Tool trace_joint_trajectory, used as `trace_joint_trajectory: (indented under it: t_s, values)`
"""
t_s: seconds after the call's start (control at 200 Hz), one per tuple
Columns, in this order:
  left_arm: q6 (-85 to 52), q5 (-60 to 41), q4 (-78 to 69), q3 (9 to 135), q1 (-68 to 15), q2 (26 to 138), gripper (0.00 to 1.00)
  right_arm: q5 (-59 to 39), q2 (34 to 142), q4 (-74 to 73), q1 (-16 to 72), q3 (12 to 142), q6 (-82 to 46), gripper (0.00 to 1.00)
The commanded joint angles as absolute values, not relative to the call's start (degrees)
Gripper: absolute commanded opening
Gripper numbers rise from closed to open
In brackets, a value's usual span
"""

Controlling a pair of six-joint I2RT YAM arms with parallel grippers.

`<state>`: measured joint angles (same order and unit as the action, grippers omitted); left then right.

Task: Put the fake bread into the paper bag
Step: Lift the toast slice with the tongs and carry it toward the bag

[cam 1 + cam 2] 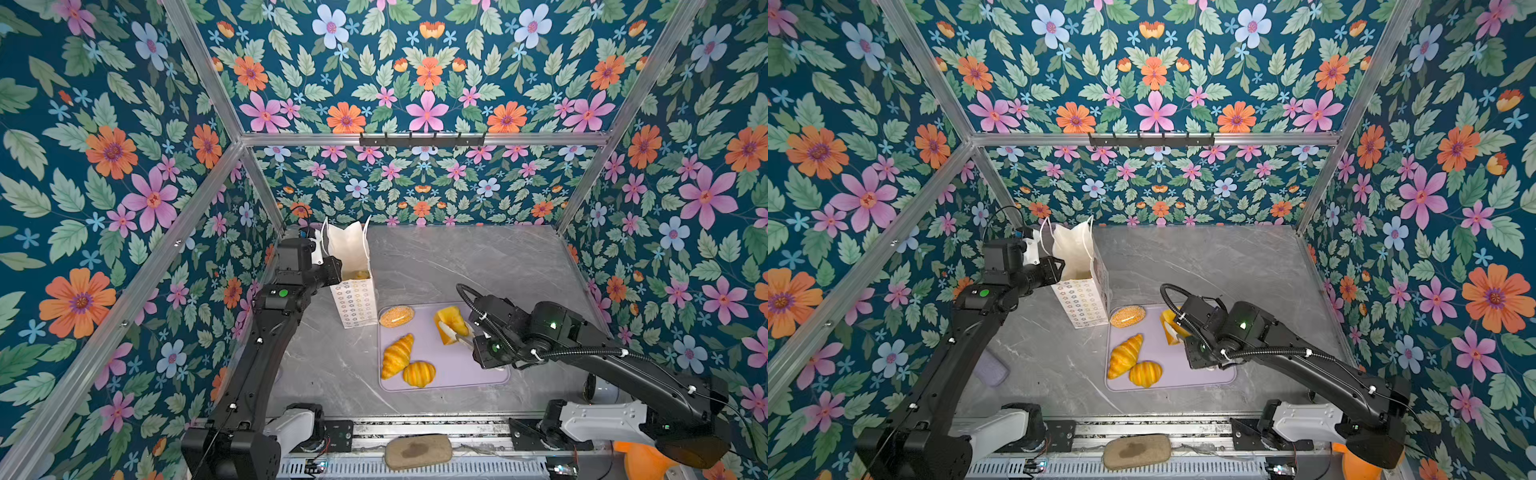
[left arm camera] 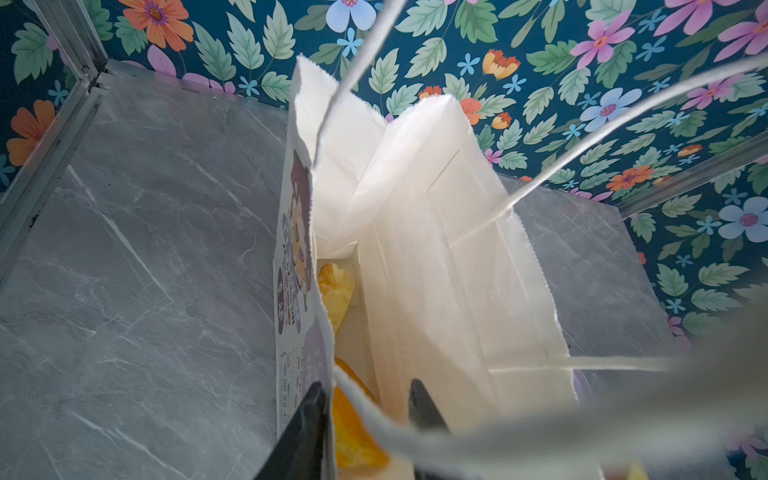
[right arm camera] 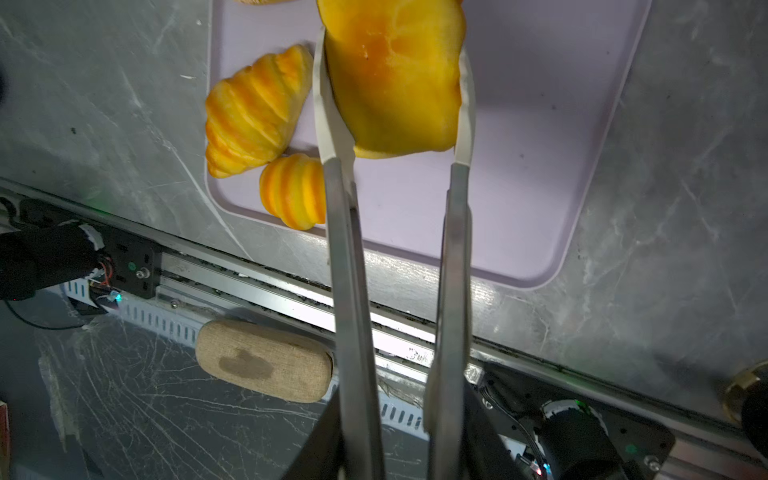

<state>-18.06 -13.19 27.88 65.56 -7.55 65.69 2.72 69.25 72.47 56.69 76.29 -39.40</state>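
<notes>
The paper bag (image 1: 355,299) (image 1: 1081,303) stands upright at the table's back left, its mouth open. Inside it lie golden bread pieces (image 2: 336,286) (image 1: 359,274). My left gripper (image 1: 334,268) (image 2: 365,399) is open at the rim, with one finger outside the bag's wall and one inside. My right gripper (image 1: 478,336) (image 3: 395,449) is shut on metal tongs (image 3: 345,249). Their white tips clamp the square toast block (image 1: 451,322) (image 3: 395,79), tilted over the mat. Two croissants (image 1: 397,355) (image 1: 419,373) and a speckled oval bun (image 1: 396,316) lie on the mat.
The bread sits on a lilac mat (image 1: 478,374) at centre right of the grey marble table (image 1: 457,266). A grey-tan pad (image 1: 417,451) rests on the front rail. An orange plush shape (image 1: 640,461) is at the front right. Floral walls enclose the table.
</notes>
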Motion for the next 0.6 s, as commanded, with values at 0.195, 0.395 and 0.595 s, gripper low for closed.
trace_joint_trajectory:
  t_s: [0.195, 0.395, 0.595]
  values:
    - [-18.28, -12.13, 27.59, 66.21, -7.56, 65.85, 0.32, 6.06, 75.58, 74.36, 54.75, 93.08, -28.07, 0.30]
    - [-18.83, -11.60, 28.21, 67.14, -7.60, 65.39, 0.26, 4.11, 84.40, 74.79, 54.74, 110.54, -21.54, 0.30]
    - [-18.99, -11.43, 28.03, 67.45, -7.65, 66.05, 0.19, 0.49, 96.18, 76.47, 54.74, 129.52, -16.92, 0.30]
